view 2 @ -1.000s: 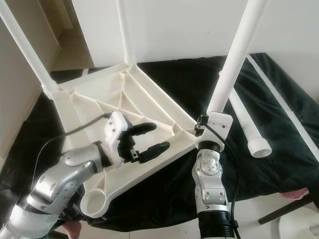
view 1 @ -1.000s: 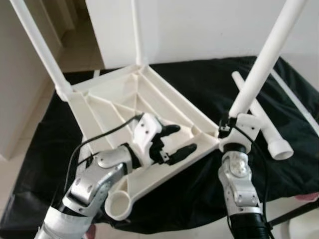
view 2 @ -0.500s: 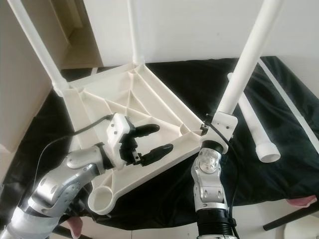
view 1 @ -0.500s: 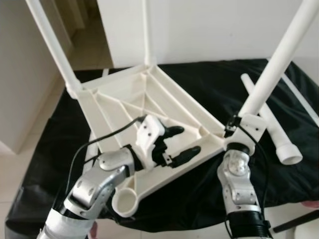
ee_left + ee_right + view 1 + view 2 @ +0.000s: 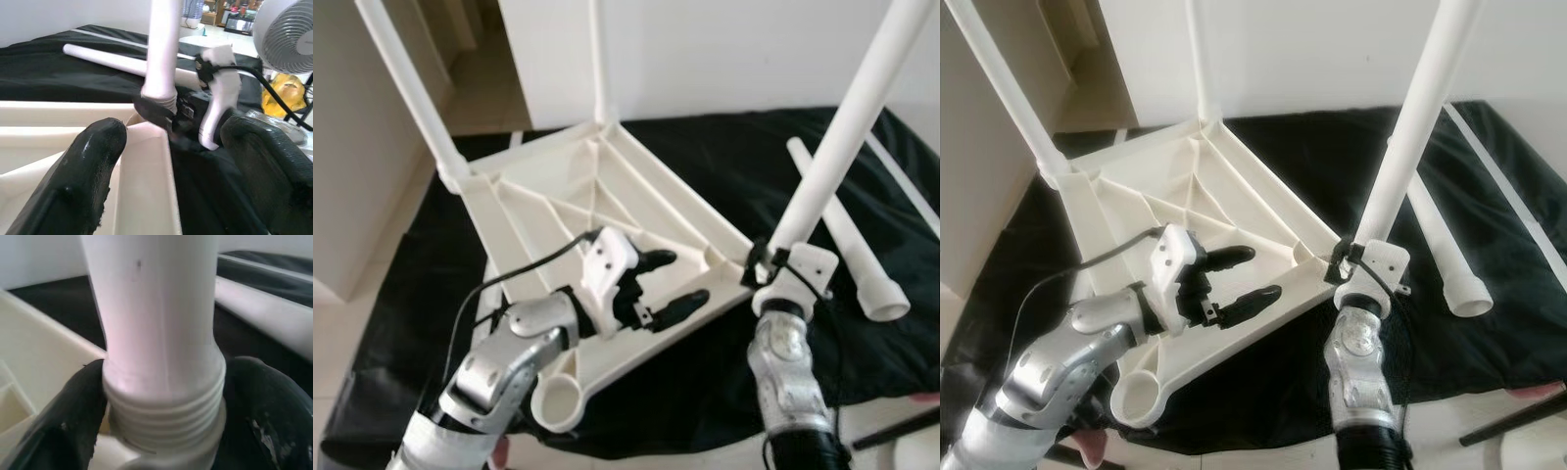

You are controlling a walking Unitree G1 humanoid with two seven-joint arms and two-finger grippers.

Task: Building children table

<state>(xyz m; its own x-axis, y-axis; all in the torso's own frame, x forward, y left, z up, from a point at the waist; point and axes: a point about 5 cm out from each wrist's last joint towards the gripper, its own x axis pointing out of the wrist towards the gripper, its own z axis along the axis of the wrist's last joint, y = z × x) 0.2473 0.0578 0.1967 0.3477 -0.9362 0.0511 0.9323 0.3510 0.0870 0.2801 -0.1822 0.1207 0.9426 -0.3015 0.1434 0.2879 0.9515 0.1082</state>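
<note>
The white plastic table top (image 5: 558, 196) lies upside down on a black cloth. Two white legs (image 5: 406, 88) (image 5: 597, 59) stand in its far corners. My right gripper (image 5: 762, 262) is shut on the base of a third leg (image 5: 842, 127), which stands tilted at the right corner. The wrist view shows that leg's threaded end (image 5: 164, 406) between my fingers (image 5: 68, 421), just above the corner socket. My left gripper (image 5: 685, 277) is open, its fingers (image 5: 83, 166) above the table top near its front rim (image 5: 146, 181). The near corner socket (image 5: 556, 403) holds nothing.
A loose white leg (image 5: 847, 240) lies on the black cloth (image 5: 724, 157) to the right, with a thin white stripe (image 5: 901, 181) beyond it. A white wall stands behind and a doorway opens at the far left. A fan (image 5: 288, 34) stands off to the right.
The view has shifted a little. My right wrist has turned slightly around the leg's base and the leg stands a bit steeper. The left gripper stays in place above the table top.
</note>
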